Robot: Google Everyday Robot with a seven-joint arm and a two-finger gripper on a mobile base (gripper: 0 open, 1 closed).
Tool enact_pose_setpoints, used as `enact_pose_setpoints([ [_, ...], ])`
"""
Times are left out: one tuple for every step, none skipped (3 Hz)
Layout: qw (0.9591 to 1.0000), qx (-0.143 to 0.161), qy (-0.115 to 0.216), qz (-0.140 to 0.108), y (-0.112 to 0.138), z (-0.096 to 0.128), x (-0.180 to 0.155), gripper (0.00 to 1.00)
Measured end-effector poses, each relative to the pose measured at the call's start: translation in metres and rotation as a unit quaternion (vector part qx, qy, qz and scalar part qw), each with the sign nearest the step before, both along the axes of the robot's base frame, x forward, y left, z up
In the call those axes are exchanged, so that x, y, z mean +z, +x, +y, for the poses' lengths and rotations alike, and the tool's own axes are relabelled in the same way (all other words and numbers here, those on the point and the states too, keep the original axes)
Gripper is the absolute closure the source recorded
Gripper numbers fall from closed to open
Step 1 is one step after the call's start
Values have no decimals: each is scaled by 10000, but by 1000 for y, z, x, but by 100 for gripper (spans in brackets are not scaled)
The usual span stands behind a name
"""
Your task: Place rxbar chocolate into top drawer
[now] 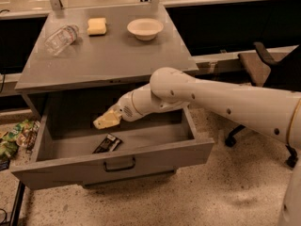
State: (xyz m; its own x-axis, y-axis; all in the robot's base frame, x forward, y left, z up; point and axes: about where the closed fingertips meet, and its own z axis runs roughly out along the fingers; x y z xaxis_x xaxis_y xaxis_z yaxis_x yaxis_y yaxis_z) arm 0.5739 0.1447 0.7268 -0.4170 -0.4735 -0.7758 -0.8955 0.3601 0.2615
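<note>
**Entry: bar in drawer, placement step near its end**

The top drawer (pixel 160 161) is seen pulled fully open. The rxbar chocolate (pixel 107 143) lies flat on the drawer floor, just behind the front panel and a little left of the handle (pixel 119 165). The gripper (pixel 107 120) hangs inside the drawer, above the bar and nearer the back wall, clear of the wrapper. Nothing is seen held in it. Whether the gripper is spread or closed cannot be told from this view.

Step judged: release appears done, and the task is taken as nearly complete. For the next move, the arm would be lifted up and back out over the drawer's right wall without the bar being brushed or the cabinet top (pixel 108 55) being struck from below. Closing the drawer is not asked for.

Writing: pale lettering is noted on the black wrapper, but it is not legible. No other label can be read.

Above the drawer, on the cabinet top, a tipped clear bottle (pixel 61 39), a yellow sponge (pixel 97 26) and a pale bowl (pixel 145 28) are recorded. Snack packets (pixel 14 138) lie on the floor to the drawer's left.
</note>
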Motion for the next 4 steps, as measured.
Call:
enact_pose_setpoints([
  [9999,-9,-51,-104,1,3,8,0],
  [9996,-2,15,-274,0,7,26,0],
  [9989,82,226,-397,-5,12,50,12],
  [9971,213,486,-544,-10,19,85,34],
])
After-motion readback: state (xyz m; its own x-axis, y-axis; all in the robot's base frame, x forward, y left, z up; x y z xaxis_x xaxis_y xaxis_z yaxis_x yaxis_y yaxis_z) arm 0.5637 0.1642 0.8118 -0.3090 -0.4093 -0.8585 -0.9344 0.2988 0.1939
